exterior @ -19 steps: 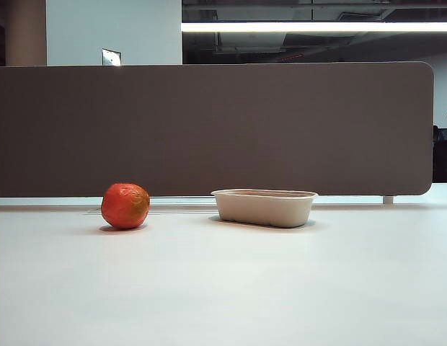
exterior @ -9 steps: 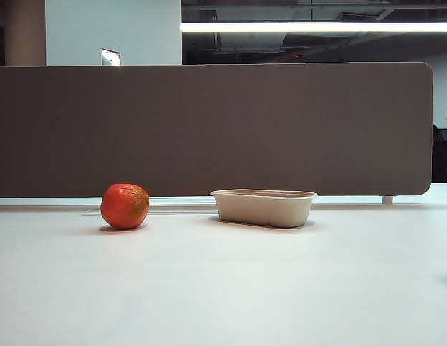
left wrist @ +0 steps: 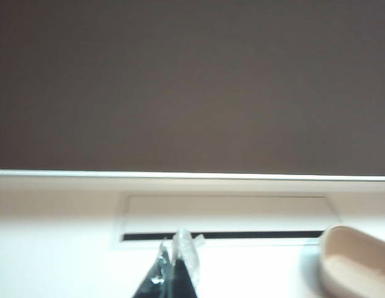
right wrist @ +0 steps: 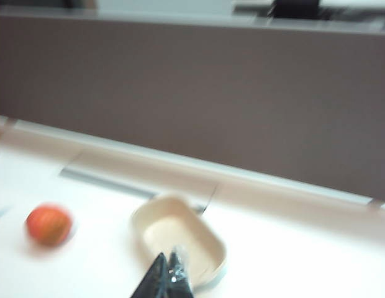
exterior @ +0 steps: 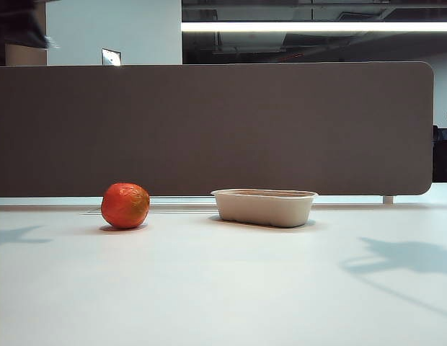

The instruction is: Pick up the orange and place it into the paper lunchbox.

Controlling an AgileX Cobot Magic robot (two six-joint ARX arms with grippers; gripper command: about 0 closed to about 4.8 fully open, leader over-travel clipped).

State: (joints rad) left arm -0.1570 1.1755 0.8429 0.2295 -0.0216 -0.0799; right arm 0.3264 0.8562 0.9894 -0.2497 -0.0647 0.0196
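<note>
Two grippers: both shut, neither holding anything
Left gripper (left wrist: 175, 264): fingers pressed together, tips low in the left wrist view, above the white table (exterior: 223, 288); only a dark blur at the upper left corner of the exterior view hints at this arm
Right gripper (right wrist: 166, 273): fingers closed to a point, hanging over the near end of the paper lunchbox (right wrist: 180, 239) in the right wrist view — not touching it
Orange (exterior: 125, 205): on the table, left of centre in the exterior view, well apart from both grippers; in the right wrist view it is a blurred red ball at the lower left (right wrist: 48, 225)
Paper lunchbox, exterior view (exterior: 264, 207): right of the orange, with a clear gap between them; one rounded end shows at the lower right of the left wrist view (left wrist: 357, 261)
Backdrop: brown partition (exterior: 209, 130) behind both things
Shadows: arm shapes fall on the table at far left and lower right
Writing: no labels or brands can be read — the wrist views are blurred
</note>
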